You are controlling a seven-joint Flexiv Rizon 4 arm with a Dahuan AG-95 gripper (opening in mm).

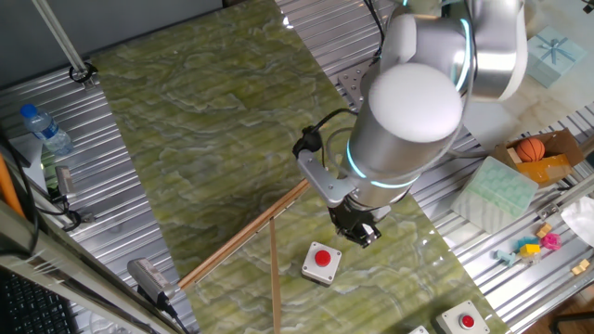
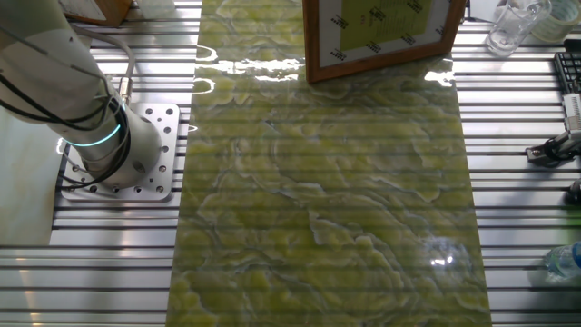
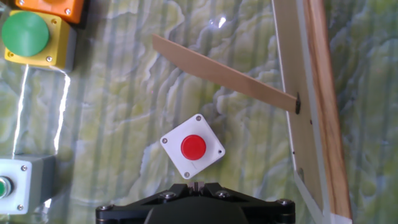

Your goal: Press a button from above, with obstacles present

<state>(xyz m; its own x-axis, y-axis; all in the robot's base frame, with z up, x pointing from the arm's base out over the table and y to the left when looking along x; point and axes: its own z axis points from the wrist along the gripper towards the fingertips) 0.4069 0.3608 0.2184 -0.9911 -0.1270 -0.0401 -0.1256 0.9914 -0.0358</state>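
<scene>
The button (image 1: 322, 258) is round and red, set in a small light grey square box on the green marbled mat. In the hand view the button (image 3: 193, 147) lies just ahead of my fingertips. My gripper (image 1: 357, 232) hangs above the mat, up and to the right of the box, not touching it. In the hand view the gripper (image 3: 196, 185) has its fingertips touching each other, shut and empty. A wooden picture frame stands left of the box, propped by its thin back leg. It also shows in the hand view (image 3: 224, 73) (image 3: 311, 106). The other fixed view shows only the arm base and the frame.
Another grey red-button box (image 1: 464, 320) sits at the bottom right. The hand view shows a yellow box with a green button (image 3: 28, 34) and a grey box (image 3: 15, 185) at the left. A water bottle (image 1: 45, 128) stands at the left; a green foam block (image 1: 498, 190) at the right.
</scene>
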